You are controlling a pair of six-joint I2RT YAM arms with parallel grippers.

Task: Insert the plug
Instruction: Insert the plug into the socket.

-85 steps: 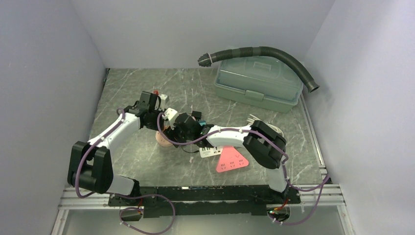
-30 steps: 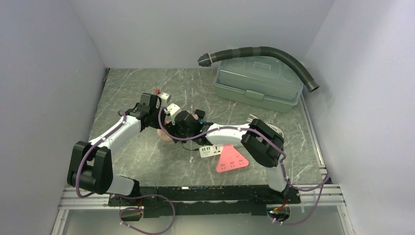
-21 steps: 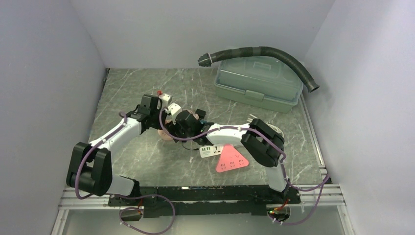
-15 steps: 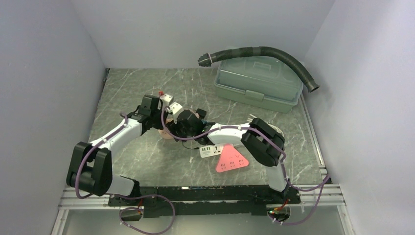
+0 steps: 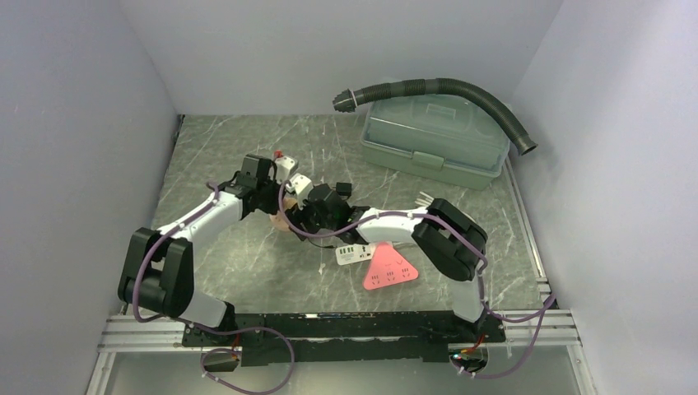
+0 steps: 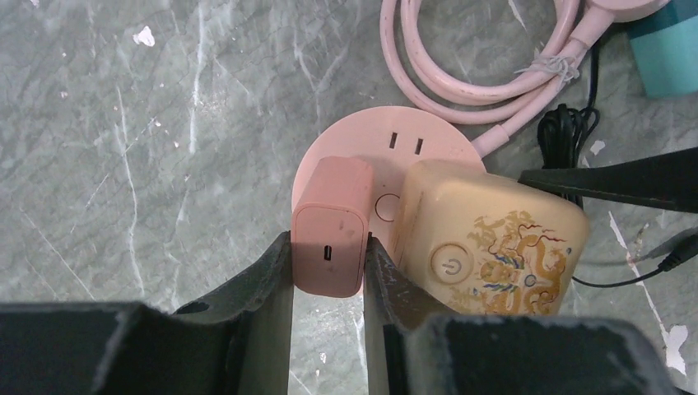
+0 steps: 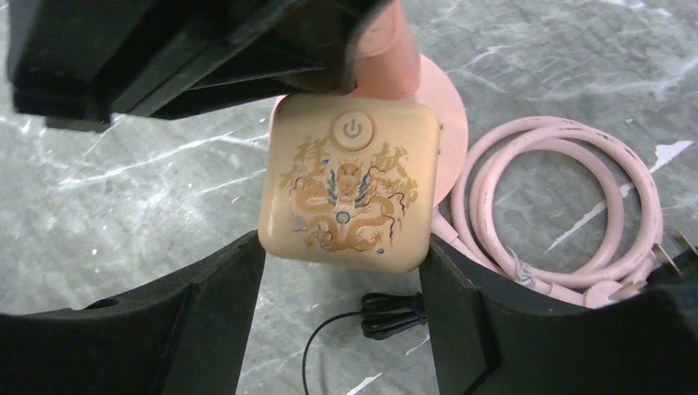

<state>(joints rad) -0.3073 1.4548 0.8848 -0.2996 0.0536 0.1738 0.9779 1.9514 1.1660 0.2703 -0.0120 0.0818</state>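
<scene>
1. Nearest, by the tabletop's (image 5: 239, 263) near edge, lies a pink triangular strip (image 5: 391, 267).
2. Left of centre, the left gripper (image 6: 329, 247) clamps the pink plug (image 6: 331, 218), which stands on the round socket (image 6: 403, 132).
3. Touching that plug, a cream adapter (image 7: 346, 185) sits between the right gripper's (image 7: 342, 251) jaws; whether they squeeze, I cannot tell.
4. Seating looks like the step in hand. The next move probably calls for a straight downward press, then release.
5. Farthest, a green box (image 5: 432, 136) fills the far right corner.

grey marbled tabletop (image 5: 247, 263) between plain pale lilac walls (image 5: 329, 49) under even light
</scene>
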